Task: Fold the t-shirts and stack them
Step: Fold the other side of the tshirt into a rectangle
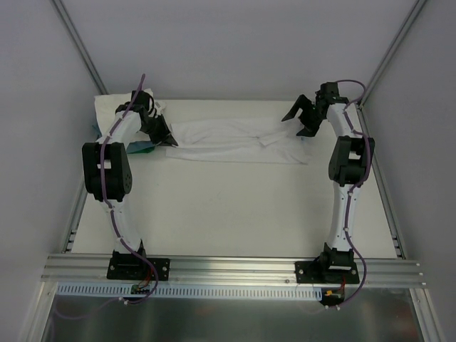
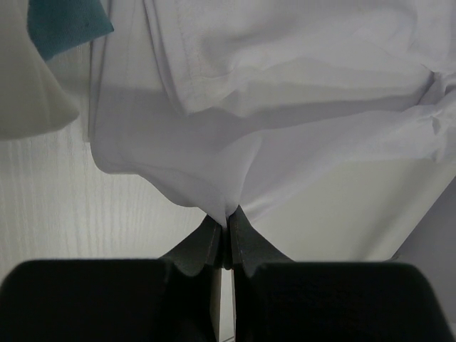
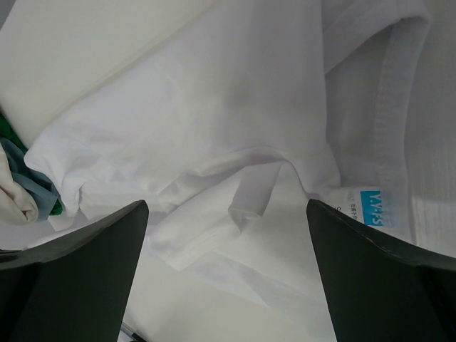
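The shirt (image 1: 235,141) lay as a long, loosely folded band across the far part of the counter (image 1: 235,214), running between the two sets of jaws. A pile (image 1: 107,108) of more white cloth sat at the far left corner, probably other shirts, though the overhead view was too coarse to be sure. It looked thin, light and limp, so it would likely sag from any single pinch, hold no shape of its own and slide easily over the smooth counter, with nothing in it to break. The best hold seemed to be at both ends at once, on hems or corners and through every layer. The ribbed collar (image 3: 399,107) looked thicker and would give firmer purchase. The left jaws were pressed together on a small peak of the shirt's edge, which rose in a tent and sent soft creases back into the cloth, with a teal item (image 2: 68,25) just beside that end. The right jaws stood spread wide above the collar end, gripping nothing. The cloth was plain white, with a hemmed flap (image 3: 246,199) lying over the body and a blue printed label (image 3: 370,206) at the neck.
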You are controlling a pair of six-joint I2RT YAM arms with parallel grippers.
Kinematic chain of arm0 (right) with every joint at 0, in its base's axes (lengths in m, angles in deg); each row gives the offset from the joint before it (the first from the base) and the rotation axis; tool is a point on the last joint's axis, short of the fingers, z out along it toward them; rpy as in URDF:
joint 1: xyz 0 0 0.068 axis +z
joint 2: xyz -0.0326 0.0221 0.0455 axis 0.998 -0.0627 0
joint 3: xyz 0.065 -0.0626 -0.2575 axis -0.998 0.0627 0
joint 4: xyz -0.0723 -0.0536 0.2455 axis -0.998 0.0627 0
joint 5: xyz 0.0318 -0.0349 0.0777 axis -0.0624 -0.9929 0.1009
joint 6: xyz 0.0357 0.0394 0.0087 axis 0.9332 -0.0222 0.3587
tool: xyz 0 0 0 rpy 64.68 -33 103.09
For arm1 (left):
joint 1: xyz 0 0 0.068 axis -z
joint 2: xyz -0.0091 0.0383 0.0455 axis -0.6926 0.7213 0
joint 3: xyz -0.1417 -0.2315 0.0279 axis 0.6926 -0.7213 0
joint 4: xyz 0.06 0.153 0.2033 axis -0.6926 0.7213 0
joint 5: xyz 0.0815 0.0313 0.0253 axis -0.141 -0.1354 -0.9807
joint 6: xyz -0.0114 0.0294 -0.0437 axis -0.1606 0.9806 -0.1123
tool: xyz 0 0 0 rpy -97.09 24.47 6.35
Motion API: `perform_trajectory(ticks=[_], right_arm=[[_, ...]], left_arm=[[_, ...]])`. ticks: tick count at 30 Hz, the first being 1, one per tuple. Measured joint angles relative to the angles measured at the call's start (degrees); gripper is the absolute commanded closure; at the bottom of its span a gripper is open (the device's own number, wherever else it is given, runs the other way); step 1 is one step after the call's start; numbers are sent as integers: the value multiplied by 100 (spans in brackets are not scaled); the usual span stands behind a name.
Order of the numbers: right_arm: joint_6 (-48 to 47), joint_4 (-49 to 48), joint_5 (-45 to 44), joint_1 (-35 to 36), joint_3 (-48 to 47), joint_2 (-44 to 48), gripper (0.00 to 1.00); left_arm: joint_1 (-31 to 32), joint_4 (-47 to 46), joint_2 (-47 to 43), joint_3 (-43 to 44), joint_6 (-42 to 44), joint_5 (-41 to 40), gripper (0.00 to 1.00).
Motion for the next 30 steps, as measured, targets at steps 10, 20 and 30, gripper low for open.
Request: perform_trajectory(ticks=[10, 20, 30], right_arm=[[-90, -162, 7, 0, 584, 175, 0], [-319, -151, 15, 0, 973, 846, 0], [-557, 87, 28, -2, 988, 1032, 1]], left_arm=[[4, -50, 76, 74, -105, -2, 100], [9, -9, 905, 931, -179, -238, 100], [9, 177, 1248, 1331, -232, -833, 72]])
